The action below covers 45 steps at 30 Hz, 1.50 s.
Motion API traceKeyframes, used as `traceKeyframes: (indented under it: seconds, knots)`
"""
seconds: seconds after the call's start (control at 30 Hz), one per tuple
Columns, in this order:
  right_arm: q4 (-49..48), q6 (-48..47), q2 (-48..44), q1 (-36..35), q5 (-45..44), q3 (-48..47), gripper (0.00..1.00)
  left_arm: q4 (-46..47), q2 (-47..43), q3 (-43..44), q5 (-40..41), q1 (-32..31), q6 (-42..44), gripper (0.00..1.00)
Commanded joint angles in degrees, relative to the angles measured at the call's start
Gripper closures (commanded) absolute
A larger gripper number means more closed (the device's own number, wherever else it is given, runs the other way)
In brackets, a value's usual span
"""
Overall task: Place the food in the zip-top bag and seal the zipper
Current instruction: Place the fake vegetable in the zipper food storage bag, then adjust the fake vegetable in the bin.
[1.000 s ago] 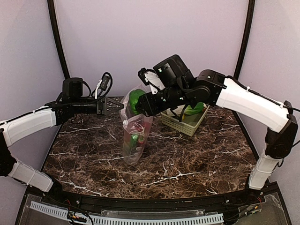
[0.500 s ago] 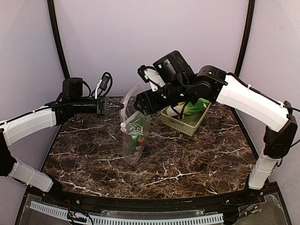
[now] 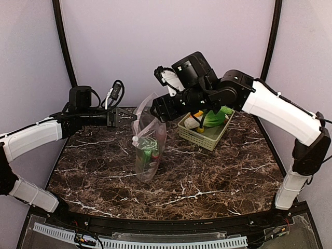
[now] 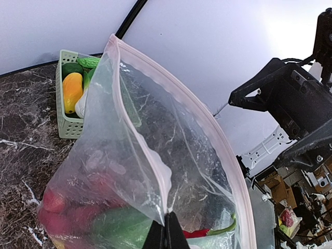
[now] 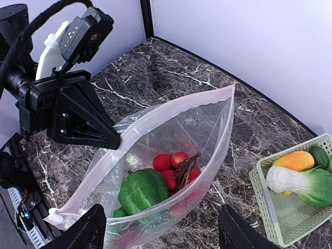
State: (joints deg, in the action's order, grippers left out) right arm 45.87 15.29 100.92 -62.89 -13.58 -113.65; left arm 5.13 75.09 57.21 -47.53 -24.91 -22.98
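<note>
The clear zip-top bag (image 3: pixel 148 148) stands upright at the table's middle with its mouth wide open. My left gripper (image 3: pixel 133 117) is shut on its pink zipper (image 4: pixel 171 84) at the middle of the mouth's left edge, its fingertips (image 4: pixel 166 232) pinching the strip. Inside the bag lie a green pepper (image 5: pixel 142 190), a red tomato cluster (image 5: pixel 174 165) and a red chili (image 4: pixel 207 233). My right gripper (image 5: pixel 163 233) hangs open and empty just above the bag's mouth (image 3: pixel 157 110). More food stays in the basket: a bok choy (image 5: pixel 303 182), a yellow-orange piece (image 5: pixel 294 161) and a cucumber (image 4: pixel 88 62).
The pale green lattice basket (image 3: pixel 206 136) stands right of the bag near the back wall, under my right forearm. Black frame posts rise at the back corners. The marble tabletop (image 3: pixel 207 181) spreads in front of the bag.
The green pepper has left my right gripper and dropped into the bag. That gripper has opened and drawn up and slightly right. The left gripper has held still.
</note>
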Motion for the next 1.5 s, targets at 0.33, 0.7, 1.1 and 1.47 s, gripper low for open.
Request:
traceKeyframes:
  seconds: [0.33,0.7,1.1,1.47]
  knots:
    - [-5.5,1.2,-12.3,3.8,-13.2,12.9,0.2,0.5,-1.2,-0.8,1.2,0.4,1.4,0.99]
    - [-7.6,0.0,-12.8,24.2,-1.1,25.0,0.21,0.1,-0.9,-0.6,1.3,0.3,1.6,0.99]
    - [-13.7,-5.5,-1.5,47.8,17.9,25.7,0.29,-0.8,-1.0,-0.4,1.7,0.4,2.5,0.99]
    - [-14.2,-6.7,14.7,58.8,26.5,13.2,0.31,-0.7,0.2,-0.4,1.0,0.4,2.0,0.99]
